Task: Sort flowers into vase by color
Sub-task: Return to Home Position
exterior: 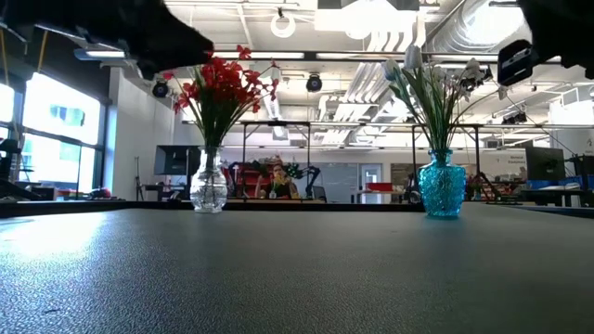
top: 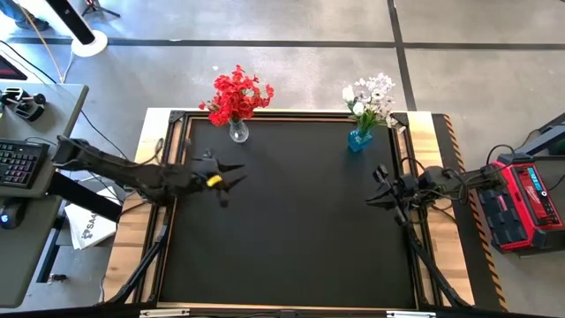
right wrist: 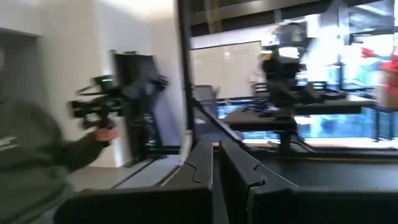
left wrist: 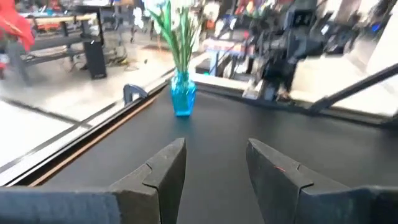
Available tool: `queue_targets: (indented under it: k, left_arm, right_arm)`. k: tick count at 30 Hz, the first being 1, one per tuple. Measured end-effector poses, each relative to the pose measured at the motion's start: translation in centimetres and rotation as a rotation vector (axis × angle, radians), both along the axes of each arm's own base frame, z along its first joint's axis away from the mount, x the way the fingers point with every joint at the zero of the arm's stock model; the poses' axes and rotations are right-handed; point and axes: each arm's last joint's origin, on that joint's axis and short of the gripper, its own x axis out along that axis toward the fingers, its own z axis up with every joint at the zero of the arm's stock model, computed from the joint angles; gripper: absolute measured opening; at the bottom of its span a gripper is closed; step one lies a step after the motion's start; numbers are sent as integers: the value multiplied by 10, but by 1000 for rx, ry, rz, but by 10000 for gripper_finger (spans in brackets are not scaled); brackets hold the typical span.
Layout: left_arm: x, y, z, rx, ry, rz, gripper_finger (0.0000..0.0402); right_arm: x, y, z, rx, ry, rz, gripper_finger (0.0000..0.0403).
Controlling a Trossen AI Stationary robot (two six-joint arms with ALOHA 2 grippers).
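Observation:
The red flowers stand with their stems in a clear glass vase at the table's far edge, left of centre; the low view shows the red flowers and clear vase too. The white flowers stand in a blue vase at the far edge, right of centre, and the blue vase shows in the left wrist view. My left gripper hovers open over the mat's left part. My right gripper hovers shut near the right side. Neither holds anything.
The black mat is framed by a wooden border. A red and black box sits right of the table, and a desk with a keyboard left of it. A person's sleeve shows beyond the table.

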Motion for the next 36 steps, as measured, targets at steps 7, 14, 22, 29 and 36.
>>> queue_targets:
  k: [7,14,22,29,36]
  left_arm:
    - [-40,8,-2,-23,-123,-35,155]
    - [-70,15,-16,-20,-196,-77,130]
    - [-87,28,-33,1,-262,-154,48]
    - [-93,34,-54,22,-285,-156,6]
    - [-92,32,-58,71,-227,-257,1]
  right_arm:
    - [-1,2,1,11,-4,70,0]
    - [-1,2,0,65,26,83,0]
    - [0,2,-1,129,56,100,0]
    - [0,2,-1,128,56,101,0]
    - [0,2,-2,125,67,100,0]
